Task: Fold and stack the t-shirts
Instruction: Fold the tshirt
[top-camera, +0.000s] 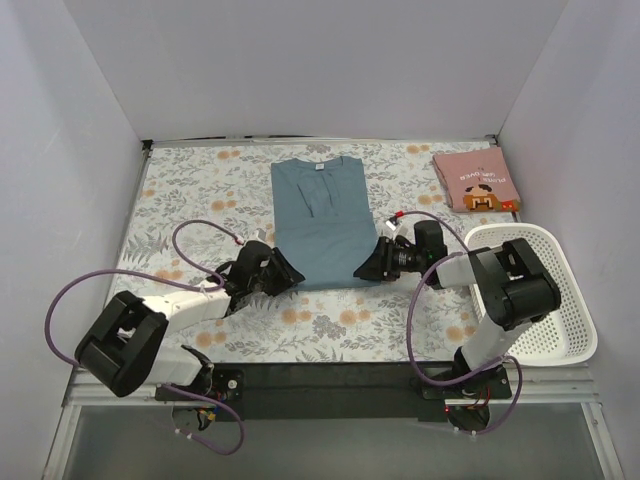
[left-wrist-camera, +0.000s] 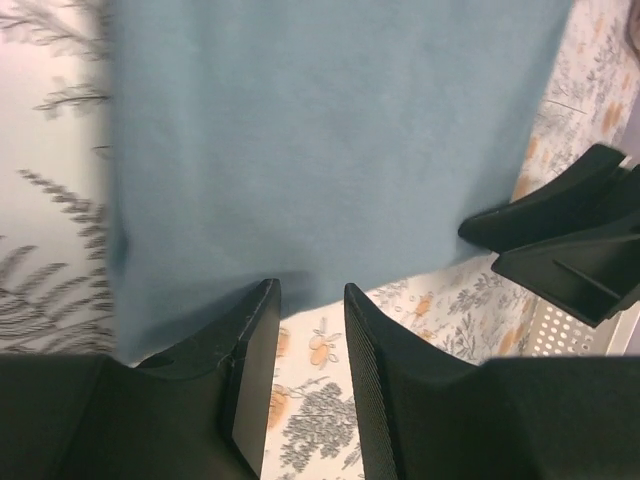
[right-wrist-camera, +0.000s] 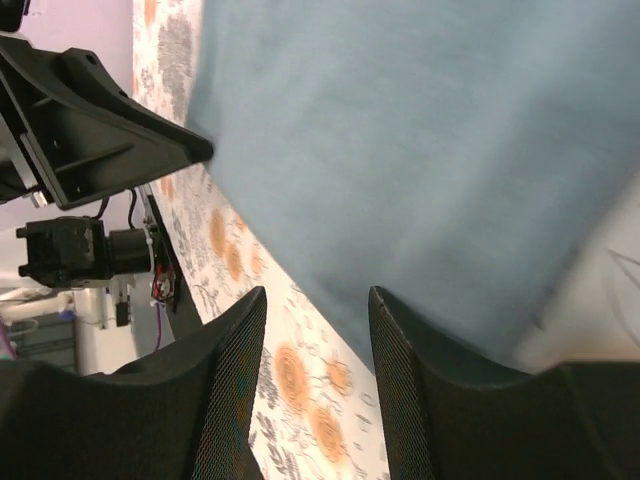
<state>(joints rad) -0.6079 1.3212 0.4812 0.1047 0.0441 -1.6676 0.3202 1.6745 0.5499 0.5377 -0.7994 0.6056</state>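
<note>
Two shirts are in play, and one looks finished: the pink shirt (top-camera: 476, 183) lies folded into a small rectangle at the far right corner of the surface (top-camera: 190, 190), print side up. The teal shirt (top-camera: 318, 225) lies flat in the middle of the surface, nearer the far edge. Its sleeves seem to be folded in, making one long panel. By my reading it needs at least one cross-fold, hem toward collar, and then stacking with the pink one.

Its long axis runs from the far edge to the near edge, with the collar and label toward the far edge and the hem toward the arms.

The left pincer (top-camera: 292, 272) sits at the near left corner of the hem, its jaws a narrow gap apart with only the patterned surface showing between them. The right pincer (top-camera: 362, 269) sits at the near right corner, jaws somewhat wider. Neither has hold of any cloth.
</note>
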